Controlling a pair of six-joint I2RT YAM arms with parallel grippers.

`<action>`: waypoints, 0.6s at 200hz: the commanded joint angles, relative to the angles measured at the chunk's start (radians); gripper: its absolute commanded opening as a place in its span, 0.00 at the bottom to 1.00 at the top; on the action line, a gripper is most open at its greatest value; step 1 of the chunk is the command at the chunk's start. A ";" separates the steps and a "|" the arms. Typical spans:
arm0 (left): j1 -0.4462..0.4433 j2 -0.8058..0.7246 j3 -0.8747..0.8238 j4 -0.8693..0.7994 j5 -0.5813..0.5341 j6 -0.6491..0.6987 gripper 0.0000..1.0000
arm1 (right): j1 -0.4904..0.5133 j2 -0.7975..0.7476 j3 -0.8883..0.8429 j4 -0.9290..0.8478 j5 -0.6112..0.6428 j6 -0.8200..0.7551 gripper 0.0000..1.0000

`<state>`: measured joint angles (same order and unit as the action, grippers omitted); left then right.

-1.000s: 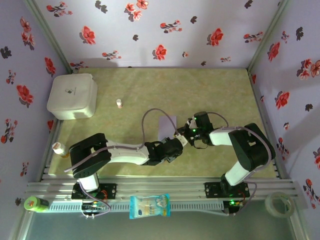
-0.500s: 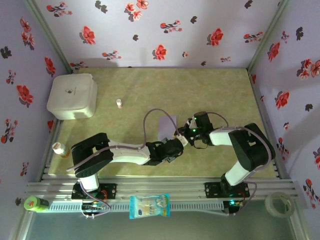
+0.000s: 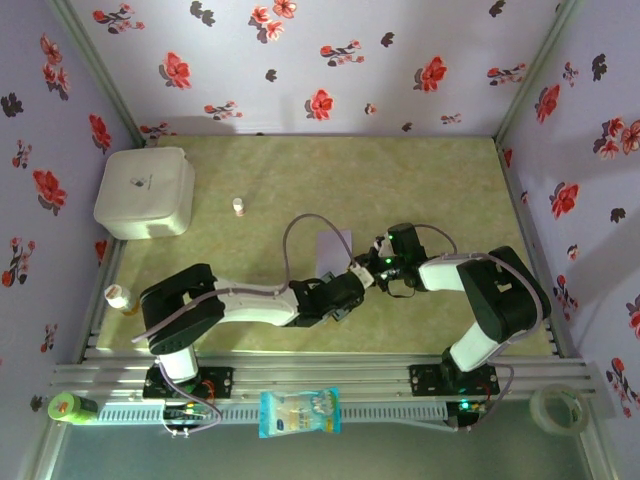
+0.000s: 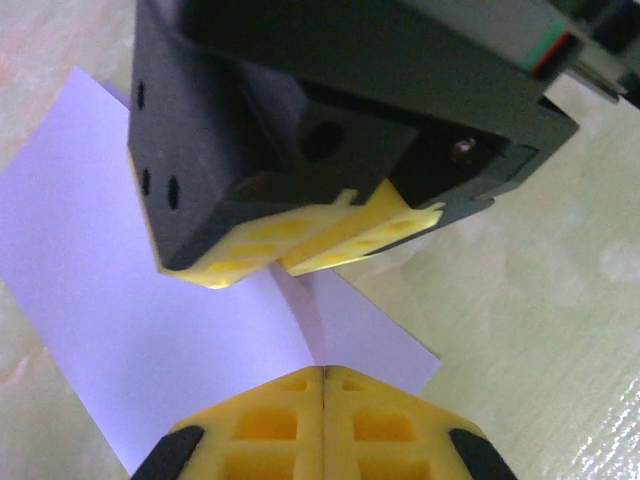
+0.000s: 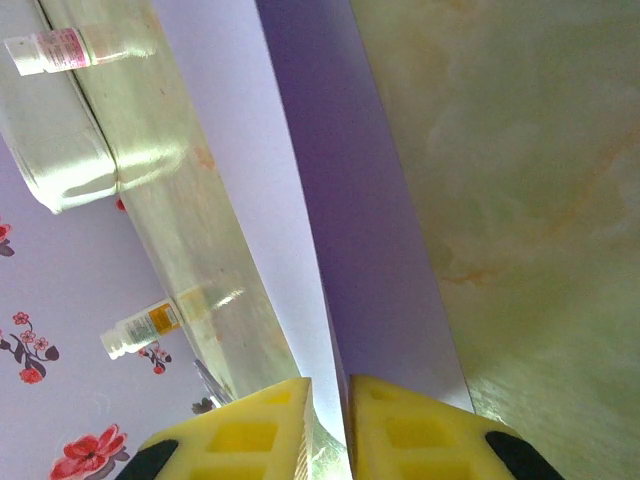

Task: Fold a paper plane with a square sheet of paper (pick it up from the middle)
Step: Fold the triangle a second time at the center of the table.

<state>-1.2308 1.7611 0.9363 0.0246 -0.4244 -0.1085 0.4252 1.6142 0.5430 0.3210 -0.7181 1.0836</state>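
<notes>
Lilac and looking flimsy, the square sheet of paper [image 4: 150, 300] is lying mid-tabletop [image 3: 420, 190], with the left claw [image 4: 322, 372] pinching shut on its raised centre crease and the right claw partly open around it.

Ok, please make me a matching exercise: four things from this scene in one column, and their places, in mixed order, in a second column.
Things:
1. white box
2. square sheet of paper
3. blue-and-white packet
4. tape roll

Places:
a. on the near rail, around its middle
b. far left of the table
c. near right corner, beyond the rail's end
d. middle of the table

Pairs: 1-b, 2-d, 3-a, 4-c
</notes>
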 commanded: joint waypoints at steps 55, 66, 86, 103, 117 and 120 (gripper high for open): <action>0.125 -0.098 -0.087 0.095 0.325 -0.141 0.00 | -0.022 -0.063 0.011 -0.093 0.062 -0.032 0.34; 0.146 -0.102 -0.101 0.113 0.377 -0.162 0.00 | -0.027 -0.091 0.012 -0.135 0.092 -0.054 0.36; 0.184 -0.107 -0.124 0.150 0.463 -0.198 0.00 | -0.033 -0.150 0.014 -0.229 0.157 -0.095 0.40; 0.212 -0.115 -0.145 0.181 0.511 -0.229 0.00 | -0.036 -0.202 0.004 -0.281 0.207 -0.125 0.41; 0.229 -0.121 -0.160 0.201 0.541 -0.249 0.00 | -0.035 -0.247 -0.018 -0.279 0.220 -0.138 0.39; 0.234 -0.123 -0.163 0.206 0.547 -0.254 0.00 | -0.032 -0.256 -0.023 -0.275 0.219 -0.140 0.39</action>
<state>-1.0241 1.6775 0.8009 0.1589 0.0101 -0.2958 0.3969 1.4277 0.5426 0.1169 -0.5724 1.0035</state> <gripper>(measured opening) 0.044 0.400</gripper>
